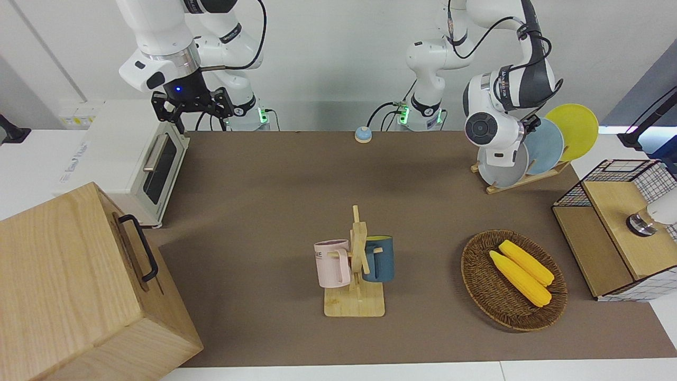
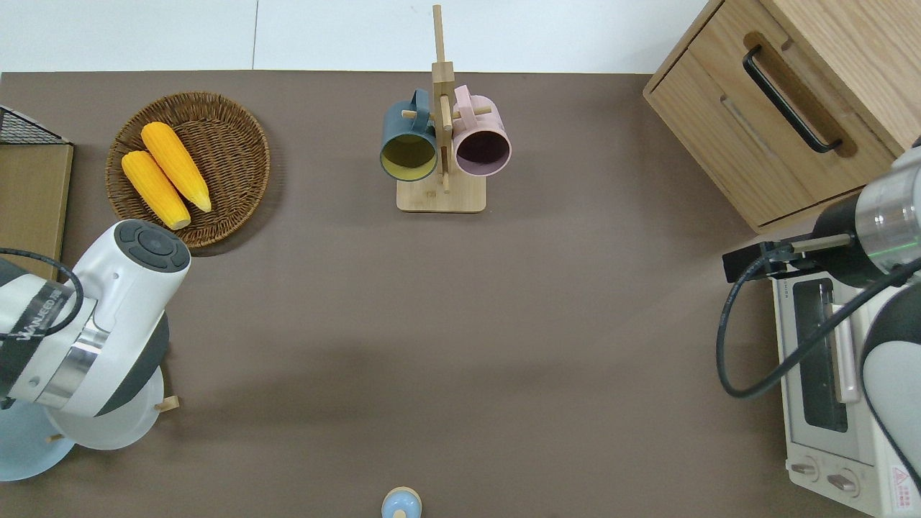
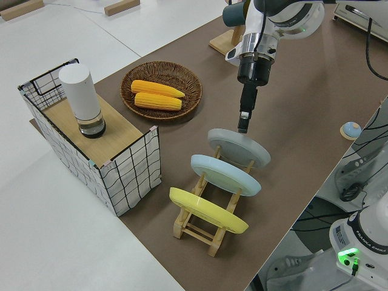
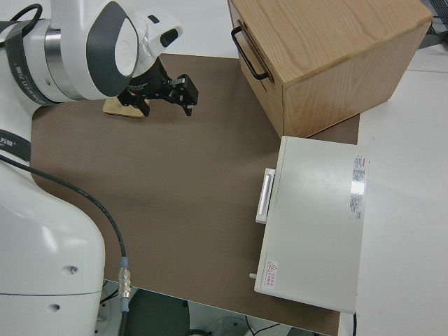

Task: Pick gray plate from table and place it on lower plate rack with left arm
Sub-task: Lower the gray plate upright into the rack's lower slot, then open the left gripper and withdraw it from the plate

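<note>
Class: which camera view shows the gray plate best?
The left side view: the gray plate shows whole in the rack. In the front and overhead views the left arm covers part of it; the right side view misses it.

Brown-covered table [image 1: 264,174], seven things resting directly on it.

Standing along it: a pale wooden plate rack [image 3: 209,225], a round wicker basket [image 1: 484,286], a wooden mug stand [image 2: 440,196], a wire-sided wooden crate [image 3: 118,173], a white toaster oven [image 4: 315,224], a large wooden drawer cabinet [image 1: 69,286], a small blue-topped knob [image 1: 363,134].
</note>
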Tool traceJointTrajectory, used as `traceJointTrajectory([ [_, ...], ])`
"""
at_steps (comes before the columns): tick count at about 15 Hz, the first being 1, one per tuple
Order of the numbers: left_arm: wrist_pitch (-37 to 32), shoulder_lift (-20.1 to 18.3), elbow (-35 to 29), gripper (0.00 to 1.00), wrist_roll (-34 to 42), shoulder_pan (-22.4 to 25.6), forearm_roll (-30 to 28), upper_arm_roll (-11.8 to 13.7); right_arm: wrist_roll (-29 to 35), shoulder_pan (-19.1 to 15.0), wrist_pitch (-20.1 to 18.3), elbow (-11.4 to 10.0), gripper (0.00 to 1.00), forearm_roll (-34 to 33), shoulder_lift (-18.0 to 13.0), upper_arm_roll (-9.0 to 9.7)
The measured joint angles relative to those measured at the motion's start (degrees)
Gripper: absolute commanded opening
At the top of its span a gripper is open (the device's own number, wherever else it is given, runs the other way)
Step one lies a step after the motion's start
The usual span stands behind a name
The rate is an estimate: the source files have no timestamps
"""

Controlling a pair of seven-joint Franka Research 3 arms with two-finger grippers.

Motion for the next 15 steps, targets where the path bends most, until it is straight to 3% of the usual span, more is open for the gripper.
traceJointTrajectory([
  [3, 0.3, -0.1, 2.5, 0.98, -0.1, 0.0, -5.6, 0.0, 0.0, 0.0, 0.0, 0.0, 0.983, 0.0, 0.0, 0.0],
  [12, 7.5, -1.9, 10.8, 0.99, 0.0, -0.2, -23.7, 0.0, 0.0, 0.0, 0.0, 0.0, 0.983, 0.0, 0.0, 0.0],
  [15, 7.7, -3.4, 13.6, 0.99, 4.7, -0.1, -29.4, 0.6, 0.0, 0.0, 0.0, 0.0, 0.983, 0.0, 0.0, 0.0],
])
